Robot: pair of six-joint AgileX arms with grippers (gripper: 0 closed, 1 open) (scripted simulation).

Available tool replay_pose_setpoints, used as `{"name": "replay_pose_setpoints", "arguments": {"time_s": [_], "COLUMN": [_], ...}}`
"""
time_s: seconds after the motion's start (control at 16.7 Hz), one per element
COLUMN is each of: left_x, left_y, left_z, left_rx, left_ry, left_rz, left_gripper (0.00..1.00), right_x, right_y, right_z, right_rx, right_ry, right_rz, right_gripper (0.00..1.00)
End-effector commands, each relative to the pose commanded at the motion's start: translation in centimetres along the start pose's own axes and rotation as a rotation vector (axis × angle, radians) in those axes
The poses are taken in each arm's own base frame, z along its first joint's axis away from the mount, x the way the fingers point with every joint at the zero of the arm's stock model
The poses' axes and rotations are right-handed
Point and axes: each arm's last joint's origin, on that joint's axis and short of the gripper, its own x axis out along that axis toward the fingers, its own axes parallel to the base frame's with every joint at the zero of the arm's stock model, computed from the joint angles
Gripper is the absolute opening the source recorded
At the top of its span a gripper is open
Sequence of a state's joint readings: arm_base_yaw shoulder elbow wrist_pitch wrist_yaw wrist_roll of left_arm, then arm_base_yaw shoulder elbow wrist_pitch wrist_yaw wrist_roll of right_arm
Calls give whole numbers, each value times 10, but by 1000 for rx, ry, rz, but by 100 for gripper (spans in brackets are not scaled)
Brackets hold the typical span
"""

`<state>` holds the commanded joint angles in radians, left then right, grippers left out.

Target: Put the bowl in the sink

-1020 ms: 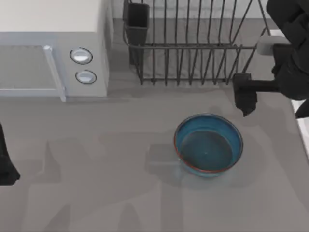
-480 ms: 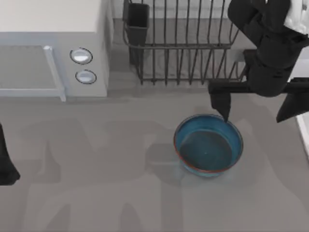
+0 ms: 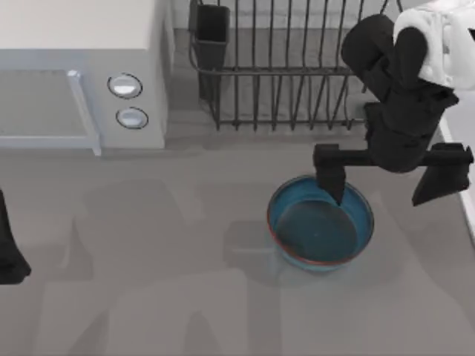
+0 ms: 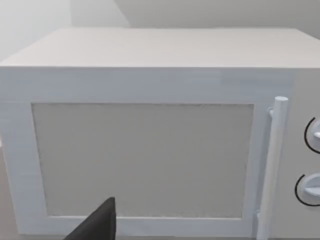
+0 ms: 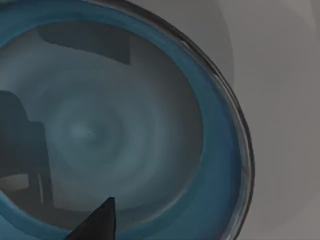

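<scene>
The grey bench (image 3: 148, 297) is carrying, from largest to smallest, a white microwave (image 3: 82, 74) at the top view's left rear, a black wire dish rack (image 3: 289, 67) behind the middle, and the blue bowl (image 3: 320, 222) sitting upright on the bare surface right of centre, just in front of the rack. The sink (image 3: 467, 200) is showing as a pale strip at the top view's right edge, near the bowl. The right gripper (image 3: 386, 178) is hanging over the bowl's rear rim with its jaws spread wide: one finger is pointing down at the rim's far edge, and the other is standing outside the bowl on the sink side. The bowl is therefore lying below and slightly forward of the jaws; being round, it is offering no long axis. The right arm is judged far nearer. The left gripper (image 3: 11, 256) is sitting parked at the left edge, facing the microwave; its jaw state cannot be told.
</scene>
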<state>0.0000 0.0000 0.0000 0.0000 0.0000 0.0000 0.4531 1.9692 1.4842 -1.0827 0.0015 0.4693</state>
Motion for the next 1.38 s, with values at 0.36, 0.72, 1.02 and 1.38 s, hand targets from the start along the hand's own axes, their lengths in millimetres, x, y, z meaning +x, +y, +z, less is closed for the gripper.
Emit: {"name": "replay_pose_setpoints", "arguments": {"time_s": [0.36,0.72,1.02,1.38], "left_x": [0,0,0,0], "left_y": [0,0,0,0], "left_z": [0,0,0,0], "left_rx": [0,0,0,0], "left_ry": [0,0,0,0], "left_rz": [0,0,0,0], "left_gripper": [100,100,100,100], "right_x": [54,54,54,54], "right_y": [-1,-1,-1,-1], "right_z": [-4,-4,-4,-4], "right_rx": [0,0,0,0], "right_ry": [3,3,3,3], "right_rz": [-1,-1,-1,-1], "right_gripper": [100,77,40,0]}}
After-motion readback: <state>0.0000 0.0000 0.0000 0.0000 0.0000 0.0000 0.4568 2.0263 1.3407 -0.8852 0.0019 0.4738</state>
